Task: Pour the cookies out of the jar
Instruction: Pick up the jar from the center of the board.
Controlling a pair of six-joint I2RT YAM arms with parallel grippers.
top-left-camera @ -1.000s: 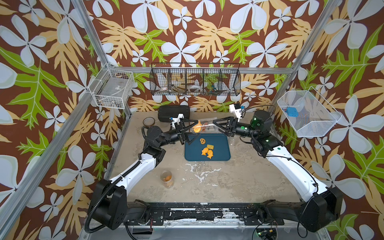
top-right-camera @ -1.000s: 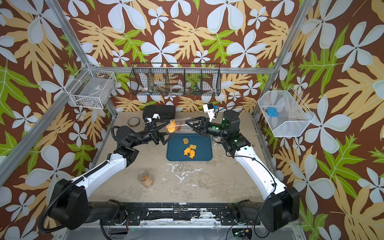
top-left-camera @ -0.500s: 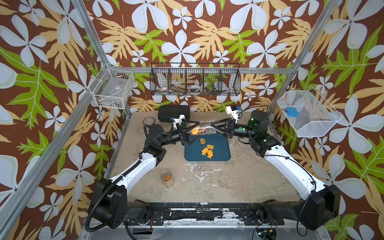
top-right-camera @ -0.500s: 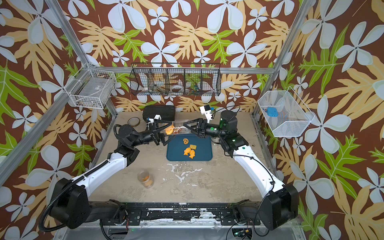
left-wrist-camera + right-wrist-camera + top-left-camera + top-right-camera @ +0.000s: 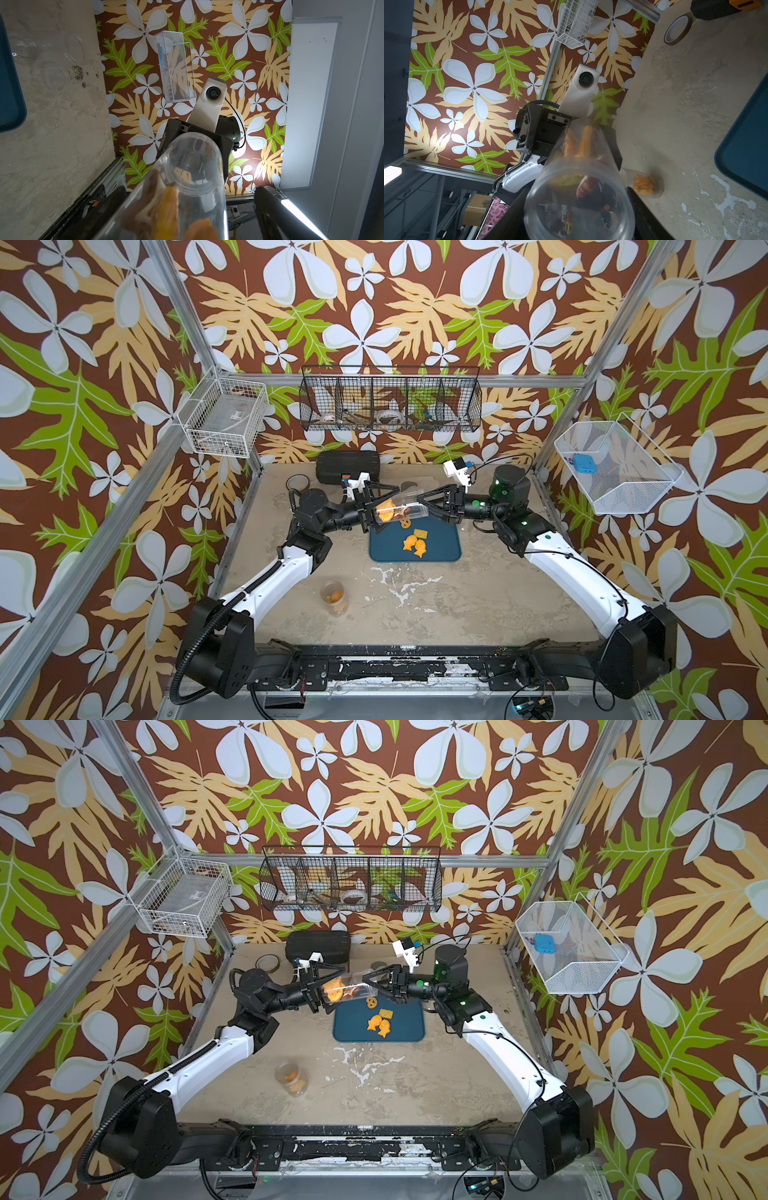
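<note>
Sideways jar in right fingers, 4 cookies on blue tray

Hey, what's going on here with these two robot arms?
The right pincer grips a clear jar, held sideways over the blue tray. The left pincer sits open around its other end, where several cookies sit inside. Four more cookies lie on the tray.

Orange-yellow cookies, dark-teal tray
</note>
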